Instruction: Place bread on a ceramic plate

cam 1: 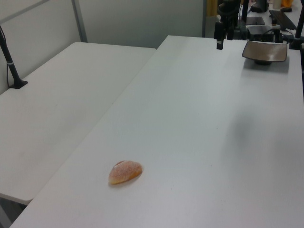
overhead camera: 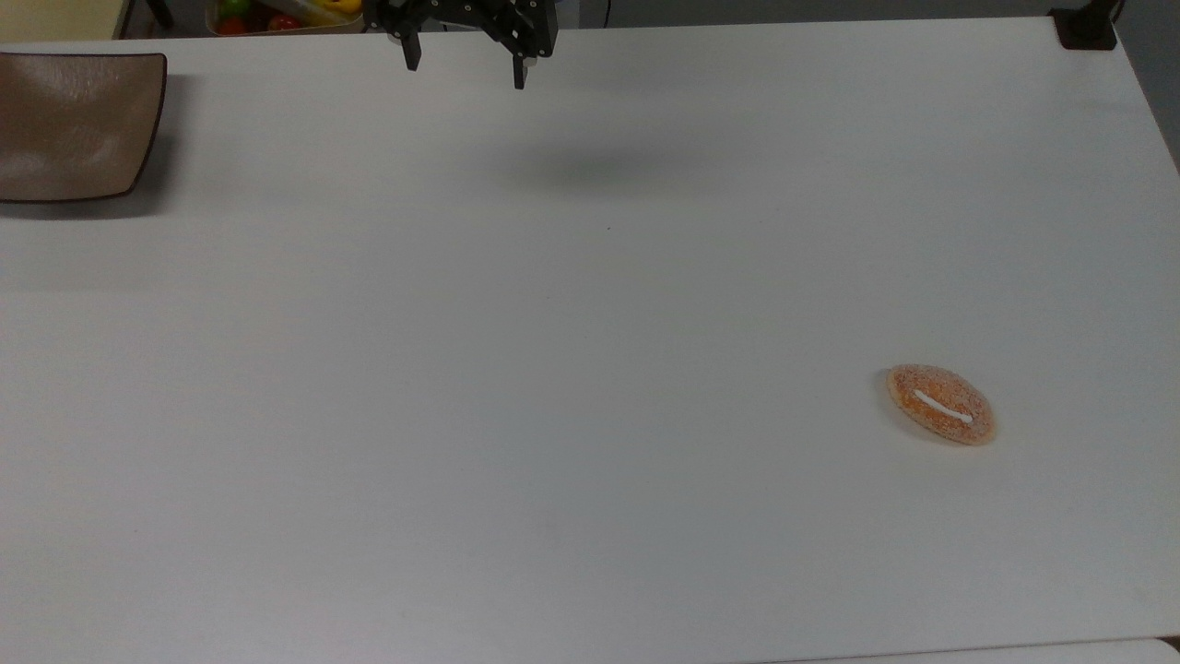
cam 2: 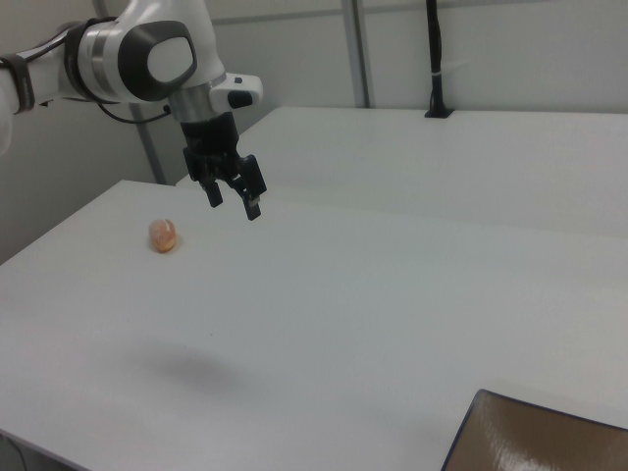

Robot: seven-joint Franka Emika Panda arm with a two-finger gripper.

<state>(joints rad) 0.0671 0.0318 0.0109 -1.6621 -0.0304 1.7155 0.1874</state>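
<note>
- The white table (overhead camera: 590, 369) is the largest thing in sight, and the task's two things lie on it well apart, towards opposite corners in the top view.
- The ceramic plate (overhead camera: 74, 124) sits at the top view's upper left, square with upturned edges and a dark rim, and nothing lies on it. In the right view a corner of it shows at the lower right (cam 2: 549, 437).
- The robot arm (cam 2: 137, 54) carries the gripper (overhead camera: 466, 69) high above the table near the far edge in the top view, its shadow cast on the surface below; the fingers are spread apart and hold nothing.
- The bread (overhead camera: 941, 404) lies flat at the top view's lower right, its white stripe facing up, untouched and far from both gripper and plate.
- As I judge it, nothing of the task is done: reaching the bread, grasping it, carrying it across and setting it on the plate all remain.
</note>
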